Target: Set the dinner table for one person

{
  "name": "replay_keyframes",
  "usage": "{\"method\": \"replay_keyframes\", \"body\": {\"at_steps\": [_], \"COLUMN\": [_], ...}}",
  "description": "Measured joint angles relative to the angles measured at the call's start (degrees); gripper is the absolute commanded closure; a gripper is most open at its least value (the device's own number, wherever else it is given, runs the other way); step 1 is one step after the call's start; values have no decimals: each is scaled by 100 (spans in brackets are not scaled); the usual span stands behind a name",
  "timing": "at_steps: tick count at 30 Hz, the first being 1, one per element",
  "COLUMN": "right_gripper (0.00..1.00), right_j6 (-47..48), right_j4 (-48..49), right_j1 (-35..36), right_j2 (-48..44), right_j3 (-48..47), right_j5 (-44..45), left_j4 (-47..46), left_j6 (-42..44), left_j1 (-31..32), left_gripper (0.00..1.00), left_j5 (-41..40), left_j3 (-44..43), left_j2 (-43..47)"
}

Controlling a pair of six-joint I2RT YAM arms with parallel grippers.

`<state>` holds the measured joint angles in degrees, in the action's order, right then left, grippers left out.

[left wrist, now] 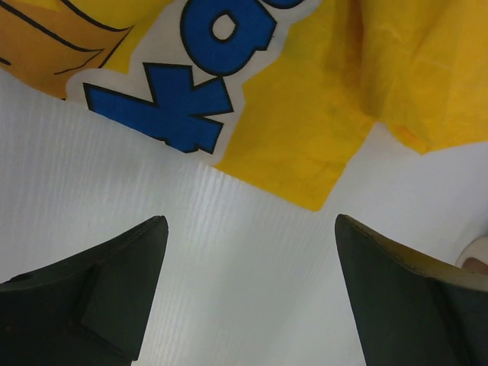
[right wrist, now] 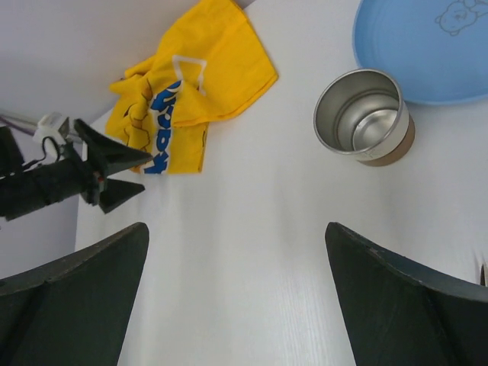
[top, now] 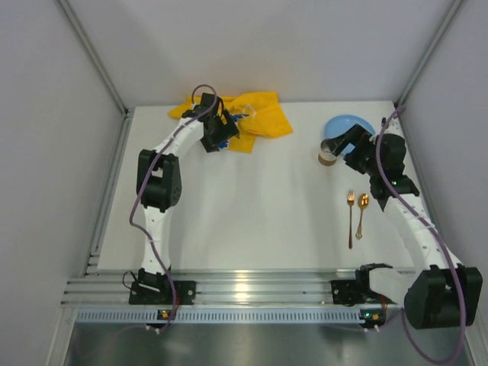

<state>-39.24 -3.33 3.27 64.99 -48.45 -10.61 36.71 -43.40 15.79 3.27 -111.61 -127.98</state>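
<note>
Blue letters on yellow cloth [left wrist: 305,137]

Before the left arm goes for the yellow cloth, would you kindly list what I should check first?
1. Left gripper open and empty: ok.
2. Yellow cloth corner just ahead of that gripper: ok, not yet between the jaws.
3. Cloth lying flat: not ok, crumpled.
4. Right gripper open and empty: ok.
5. Metal cup upright beside the blue plate: ok; whether they touch, cannot tell.
6. Fork and spoon side by side on the dinner table: ok.
</note>
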Motion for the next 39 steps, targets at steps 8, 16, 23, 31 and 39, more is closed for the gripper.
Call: {"method": "replay_keyframes", "body": {"at_steps": [8,16,23,31,39], "right_gripper": [0,0,0,0,0], "right_j6": [13,-2,72,232,197], "right_j4": [-817,-1311,-1652,-1838,-1856], "right_j1": [-2,-2,-2,50,315], "right_j2": [-1215,-1473,-1353,-1176,-925], "right_j3": [-79,-81,-232,-494,-494], "right_j5": [44,31,-48,-181,-284], "left_j4": [393,380,118,-210,201], "left_j6": [-42,-190,-492,-483,326], "left_j1": [-50,-20,26,50,295], "left_gripper": [5,16,81,100,100], "left_j5": [-184,-190,46,487,-55], "left_j3": [-531,-1161,-1902,-1941,-413], "left_j2": [-745,-1213,-1821,-1958,-470]}}
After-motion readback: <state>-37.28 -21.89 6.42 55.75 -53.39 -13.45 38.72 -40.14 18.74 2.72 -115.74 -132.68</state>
